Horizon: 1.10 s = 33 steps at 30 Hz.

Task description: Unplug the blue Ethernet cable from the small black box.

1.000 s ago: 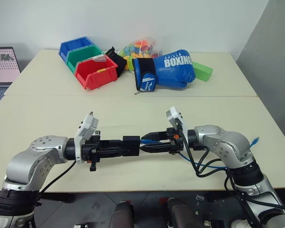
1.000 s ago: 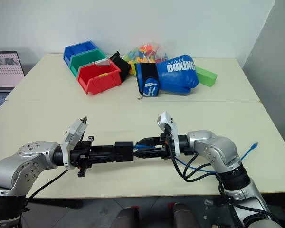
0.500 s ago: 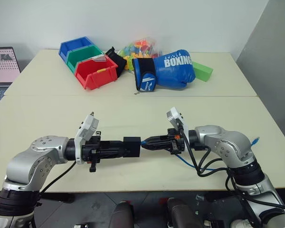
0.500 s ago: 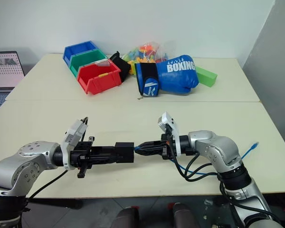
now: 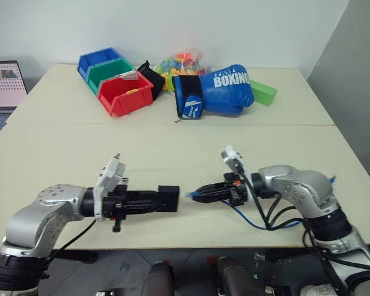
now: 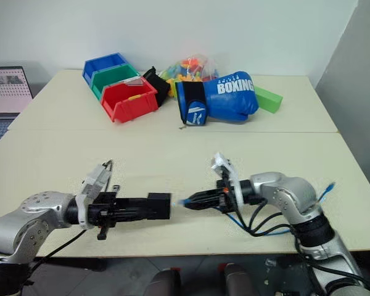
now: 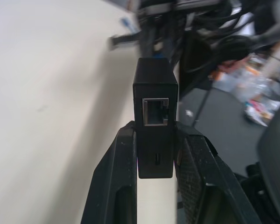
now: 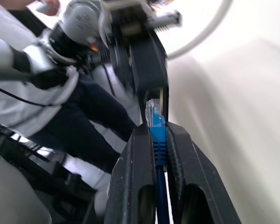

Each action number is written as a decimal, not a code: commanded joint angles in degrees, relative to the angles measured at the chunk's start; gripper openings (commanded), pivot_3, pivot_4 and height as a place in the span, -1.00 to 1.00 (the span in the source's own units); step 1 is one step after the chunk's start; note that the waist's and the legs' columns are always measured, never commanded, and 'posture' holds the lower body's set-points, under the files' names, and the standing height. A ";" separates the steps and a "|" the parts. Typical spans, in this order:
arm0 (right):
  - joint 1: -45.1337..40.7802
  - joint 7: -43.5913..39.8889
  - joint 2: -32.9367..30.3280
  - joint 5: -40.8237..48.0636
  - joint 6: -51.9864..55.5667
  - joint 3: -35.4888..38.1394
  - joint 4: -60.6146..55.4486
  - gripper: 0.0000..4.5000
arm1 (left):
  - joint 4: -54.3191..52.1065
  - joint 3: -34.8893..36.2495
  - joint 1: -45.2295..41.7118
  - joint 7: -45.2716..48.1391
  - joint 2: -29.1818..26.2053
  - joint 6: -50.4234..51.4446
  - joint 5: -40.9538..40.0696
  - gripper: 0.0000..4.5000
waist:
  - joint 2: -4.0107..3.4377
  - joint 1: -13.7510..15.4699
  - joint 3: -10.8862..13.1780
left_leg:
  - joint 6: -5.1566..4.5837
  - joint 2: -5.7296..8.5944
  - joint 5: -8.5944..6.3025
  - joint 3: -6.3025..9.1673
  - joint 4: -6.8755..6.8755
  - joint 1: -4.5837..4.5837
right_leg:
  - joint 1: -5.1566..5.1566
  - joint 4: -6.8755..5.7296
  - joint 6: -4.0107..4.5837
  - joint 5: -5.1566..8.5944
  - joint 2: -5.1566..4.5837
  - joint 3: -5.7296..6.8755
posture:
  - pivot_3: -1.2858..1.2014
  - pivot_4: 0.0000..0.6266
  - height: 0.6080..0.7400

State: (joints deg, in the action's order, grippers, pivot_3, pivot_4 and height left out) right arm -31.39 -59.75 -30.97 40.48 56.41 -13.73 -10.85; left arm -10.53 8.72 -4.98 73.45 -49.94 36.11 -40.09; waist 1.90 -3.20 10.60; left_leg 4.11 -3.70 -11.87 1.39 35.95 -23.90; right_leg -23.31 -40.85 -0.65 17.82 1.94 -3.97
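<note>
left end effector [image 5: 172, 198] clamped on the small black box [image 5: 168, 198], held level above the front of the worktop [image 5: 172, 151], port face pointing toward the right arm; in the left wrist view the box [image 7: 154, 116] sits between both fingers [image 7: 116, 182] and its port is empty; right end effector [image 5: 196, 195] closed on the blue Ethernet cable [image 5: 250, 217] just behind its clear plug, plug tip poking out past the fingertips; right wrist view shows the plug [image 8: 153, 112] and blue boot pinched between the two fingers [image 8: 136, 172], pointed at the box; plug and box are apart, small gap between them in both head views, so the cable is out of the port; the two end effectors face each other roughly in line; rest of the cable loops down under the right forearm, mixed with the black robot cables there, hard to follow; a second blue end shows by the right elbow [image 5: 330, 180], route between the two cut off by the arm; far side of the worktop: red bin [image 5: 124, 94], green bin [image 5: 105, 71], blue bin [image 5: 92, 60], blue boxing glove [image 5: 219, 90], green block [image 5: 263, 92], bag of coloured bits [image 5: 184, 61]; laptop [image 5: 3, 83] at the left edge, partly cut off
</note>
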 commanded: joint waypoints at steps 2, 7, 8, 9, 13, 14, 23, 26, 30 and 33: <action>1.16 0.52 -0.45 -1.55 -3.04 1.87 -0.37 -0.99 | -0.16 3.79 1.17 0.05 -1.05 -1.26 -0.40 -0.65 | 0.00 0.00 0.01 | 0.00 -0.01 0.00 0.00 -0.01 0.00 | 0.00 0.01 0.00 0.00 0.00 -0.01 | 0.03 -0.52 1.00; -2.81 13.83 6.23 -11.71 -13.88 4.31 7.87 -0.99 | 0.79 5.16 1.79 -1.81 -0.31 -1.49 0.10 -0.65 | -0.02 -0.21 0.02 | 0.00 -0.02 0.00 -0.04 -0.03 0.02 | -0.02 0.00 -0.01 0.00 0.01 -0.03 | 0.03 -0.52 1.00; -4.71 18.02 8.32 -14.56 -16.50 4.73 10.60 -0.99 | 1.00 5.17 1.68 -2.18 -0.11 -1.57 0.22 -0.65 | -0.03 -0.25 0.03 | 0.00 -0.02 0.00 -0.04 -0.03 0.02 | -0.02 -0.01 -0.01 0.00 0.01 -0.04 | 0.03 -0.52 1.00; -7.18 22.76 10.32 -17.62 -18.79 5.16 14.08 -0.99 | 1.21 5.03 1.42 -2.88 0.27 -1.87 0.53 -0.65 | -0.04 -0.34 0.03 | 0.00 -0.02 0.00 -0.05 -0.03 0.01 | -0.06 -0.01 -0.01 0.00 0.01 -0.05 | 0.03 -0.52 1.00; -15.18 32.66 14.60 -25.84 -25.98 5.65 27.50 -0.99 | 1.37 3.97 0.23 -4.51 1.36 -2.84 1.47 -0.65 | -0.09 -0.34 0.06 | 0.01 -0.01 0.00 -0.09 -0.04 -0.05 | -0.12 -0.03 -0.02 -0.02 0.01 -0.07 | 0.03 -0.52 1.00; -16.80 34.11 15.09 -27.84 -28.08 5.22 31.31 -0.99 | 1.49 3.68 -0.18 -4.83 1.65 -3.05 1.69 -0.65 | -0.09 -0.19 0.06 | 0.01 -0.01 0.00 -0.10 -0.06 -0.05 | -0.11 -0.01 -0.01 -0.02 0.01 -0.06 | 0.03 -0.52 1.00; -28.75 39.82 19.25 -34.93 -41.13 7.80 64.86 -0.49 | 2.44 2.60 -3.19 -7.91 4.49 -5.64 4.48 -0.65 | -0.08 -0.05 0.06 | 0.01 0.04 0.00 -0.18 -0.10 -0.15 | -0.13 0.10 0.28 -0.18 -0.06 -0.08 | 0.03 -0.52 1.00; -28.16 37.62 18.46 -34.60 -41.36 8.77 62.29 -0.19 | 3.39 3.02 -4.04 -10.87 6.59 -7.43 5.70 -0.65 | -0.09 -0.08 0.07 | 0.01 0.03 0.00 -0.17 -0.11 -0.14 | -0.13 0.06 0.28 -0.19 -0.06 -0.08 | 0.03 -0.52 1.00; -22.84 32.56 15.58 -33.72 -36.38 8.65 48.21 0.26 | 7.59 3.65 -7.60 -18.19 11.33 -12.36 9.42 -0.65 | -0.11 -0.02 0.08 | 0.01 0.02 0.00 -0.11 -0.09 -0.14 | -0.13 0.00 0.28 -0.18 -0.06 -0.08 | 0.03 -0.52 1.00; -17.91 27.52 13.66 -32.12 -31.89 7.37 34.89 0.56 | 12.61 3.68 -11.10 -24.18 14.35 -18.38 14.31 -0.65 | -0.11 0.31 0.08 | 0.01 0.02 0.00 -0.07 -0.08 -0.16 | -0.12 0.01 0.28 -0.18 -0.06 -0.08 | 0.03 -0.52 1.00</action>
State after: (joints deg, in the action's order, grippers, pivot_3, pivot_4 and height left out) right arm -50.68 -28.82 -16.45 6.40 22.05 -5.87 32.80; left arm 0.32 11.07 -14.00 53.11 -36.53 22.43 -28.54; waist 1.79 -2.90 10.68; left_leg 4.12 -3.67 -11.87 1.32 35.87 -24.05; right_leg -23.42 -40.85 -0.38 17.64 1.89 -4.04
